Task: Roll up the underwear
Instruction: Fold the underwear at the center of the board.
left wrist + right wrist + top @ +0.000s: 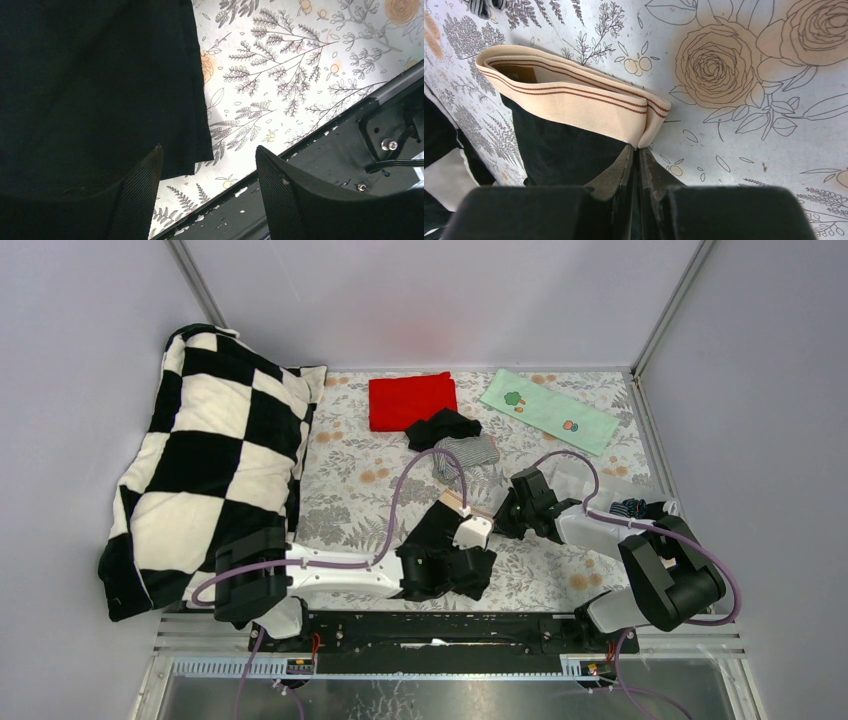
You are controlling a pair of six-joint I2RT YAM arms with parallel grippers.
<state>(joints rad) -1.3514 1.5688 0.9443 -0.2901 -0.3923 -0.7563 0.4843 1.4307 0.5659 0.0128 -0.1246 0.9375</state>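
Work item: one black brief (pixel 90 85) w/ a beige waistband (pixel 574 97), lying on the floral table cover (pixel 360 470) just fwd of the arm bases, approx 6 o'clock of the mat centre. From where I stand the waistband end points to about 1 o'clock and the rest trails to 7 o'clock, partly hidden under the left arm.

Right gripper (pixel 636 152) — fingers brought together, clamped on the waistband corner where it meets the black fabric. Judged purpose: anchor that end so the cloth lies taut and doesn't bunch.

Left gripper (pixel 208 165) — fingers spread apart, nothing between them. One finger sits over the black cloth's edge, the other over bare cover near the front rail (pixel 345 155). Likely placed to take the free hem and start the roll toward the waistband.

Remaining underwear: black heap (pixel 443 427) and grey pinstriped brief (pixel 468 452), touching each other, at 12 o'clock of the work item, not yet rolled.

Not part of the job:
- Red cloth (pixel 412 400), 11 o'clock of the heap.
- Green printed cloth (pixel 548 410), 2 o'clock of the heap.
- Chequered pillow (pixel 215 460), 9 o'clock of the mat
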